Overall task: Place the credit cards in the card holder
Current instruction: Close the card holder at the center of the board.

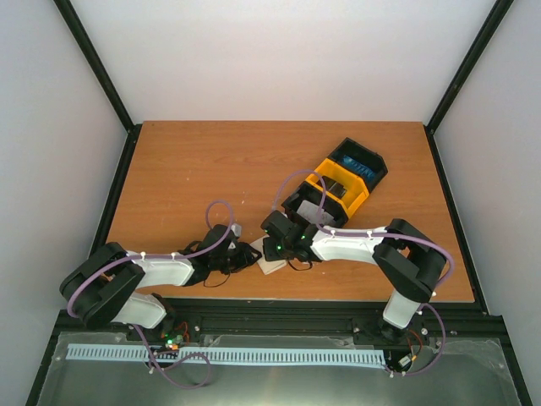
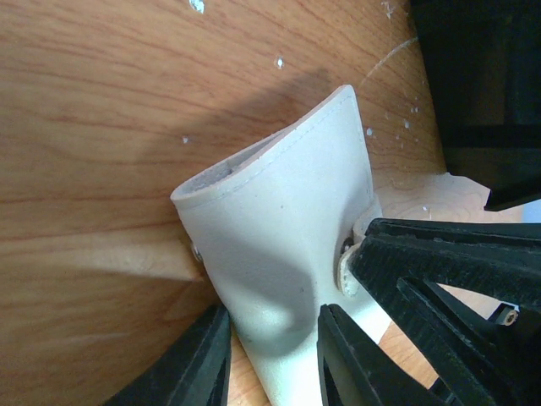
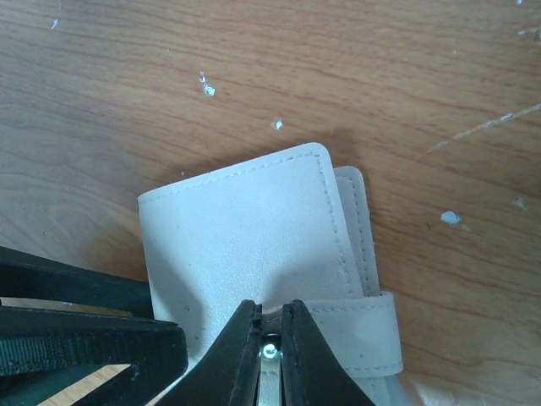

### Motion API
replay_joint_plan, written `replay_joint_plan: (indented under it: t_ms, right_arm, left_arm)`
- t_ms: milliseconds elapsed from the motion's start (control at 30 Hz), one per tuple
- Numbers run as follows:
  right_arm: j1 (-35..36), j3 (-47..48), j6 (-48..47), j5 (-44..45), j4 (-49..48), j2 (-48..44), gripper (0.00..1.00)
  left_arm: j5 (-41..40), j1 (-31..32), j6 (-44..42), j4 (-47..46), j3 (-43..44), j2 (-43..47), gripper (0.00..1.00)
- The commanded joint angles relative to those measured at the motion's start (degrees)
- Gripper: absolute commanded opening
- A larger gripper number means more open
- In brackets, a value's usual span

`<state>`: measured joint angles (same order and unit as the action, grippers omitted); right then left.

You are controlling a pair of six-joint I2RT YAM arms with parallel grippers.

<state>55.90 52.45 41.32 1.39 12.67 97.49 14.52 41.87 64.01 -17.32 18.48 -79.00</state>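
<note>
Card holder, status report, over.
Left gripper part open at card holder. Right gripper pinching its snap strap. No obstruction seen.

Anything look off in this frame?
The card holder is bowed, its face curving off the table: the left gripper is part open at one end, the right gripper pinches its snap strap. The tray sits skewed to the table edges.

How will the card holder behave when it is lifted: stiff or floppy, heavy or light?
Probably floppy: the card holder bows near the left gripper. Likely light: it looks thin, and its far edge seems to stand off the table. Its strap may bend, as the right gripper grips only its end.
</note>
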Motion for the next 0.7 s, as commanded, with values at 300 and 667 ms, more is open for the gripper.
replay_joint_plan:
  t_ms: [300, 667]
  right_arm:
    - [-0.2, 2.9, -1.9, -0.4, 2.9, 6.1, 0.04]
    - [-0.2, 4.4, -3.8, 1.4, 3.0, 4.1, 0.08]
  left_arm:
    - [-1.6, 0.7, 0.1, 4.7, -0.6, -2.0, 0.30]
    - [-1.8, 0.7, 0.0, 5.1, -0.1, -2.3, 0.30]
